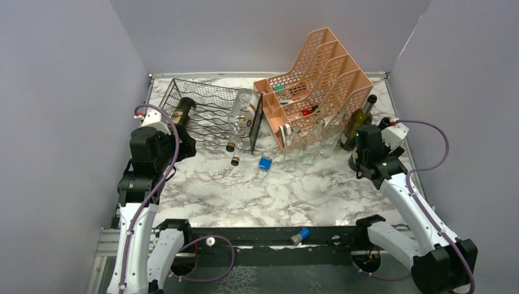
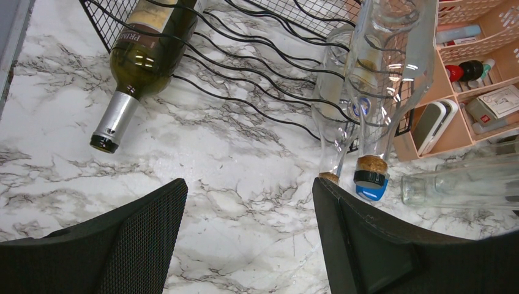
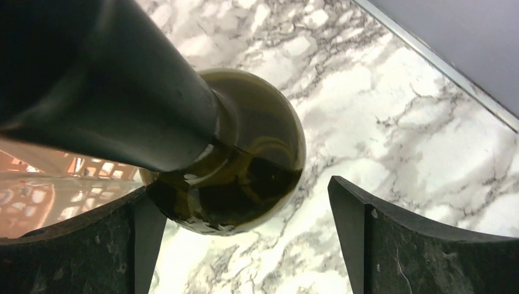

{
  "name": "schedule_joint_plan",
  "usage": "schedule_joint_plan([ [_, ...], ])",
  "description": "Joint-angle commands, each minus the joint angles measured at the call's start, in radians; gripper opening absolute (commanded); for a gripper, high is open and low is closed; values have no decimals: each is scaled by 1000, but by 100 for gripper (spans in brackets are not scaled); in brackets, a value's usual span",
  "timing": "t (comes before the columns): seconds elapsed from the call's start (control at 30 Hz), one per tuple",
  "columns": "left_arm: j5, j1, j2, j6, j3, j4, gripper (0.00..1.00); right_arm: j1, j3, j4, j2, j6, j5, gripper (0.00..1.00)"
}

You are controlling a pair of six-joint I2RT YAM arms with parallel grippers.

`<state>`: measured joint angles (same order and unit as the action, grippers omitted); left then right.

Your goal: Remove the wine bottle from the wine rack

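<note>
The black wine rack (image 1: 202, 113) holds a green bottle (image 2: 147, 55) and two clear bottles (image 2: 379, 73). A dark wine bottle (image 3: 245, 165) stands upright on the table (image 1: 245, 190), well right of the rack, so that removal looks done. The right gripper (image 3: 242, 202) flanks it, jaws apart. The left gripper (image 2: 248, 184) gapes empty before the rack.

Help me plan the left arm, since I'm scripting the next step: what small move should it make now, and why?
Probably ease the left gripper forward and slightly left, so that its fingers bracket the neck of the green bottle. The gripper is open and empty over bare table. That silver-capped neck pokes out of the wine rack toward it, with nothing in between.
</note>
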<state>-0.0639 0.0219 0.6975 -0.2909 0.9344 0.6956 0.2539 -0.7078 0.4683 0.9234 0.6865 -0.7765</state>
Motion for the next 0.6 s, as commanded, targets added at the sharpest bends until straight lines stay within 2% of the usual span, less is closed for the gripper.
schedule_joint_plan([
  [0.0,-28,6,-11,1,-5,-34,80,-2,-113,328,23,196,34,100],
  [0.13,-33,6,-6,-13,-11,-36,80,-2,-228,495,34,290,31,100],
  [0.3,-26,6,-2,-18,-15,-35,80,-2,-298,563,-5,253,132,100],
  [0.43,-19,6,6,-27,-20,-36,80,-2,-293,486,-72,64,257,100],
  [0.57,-49,6,31,-56,-34,-48,80,-2,-287,343,-176,-174,539,100],
])
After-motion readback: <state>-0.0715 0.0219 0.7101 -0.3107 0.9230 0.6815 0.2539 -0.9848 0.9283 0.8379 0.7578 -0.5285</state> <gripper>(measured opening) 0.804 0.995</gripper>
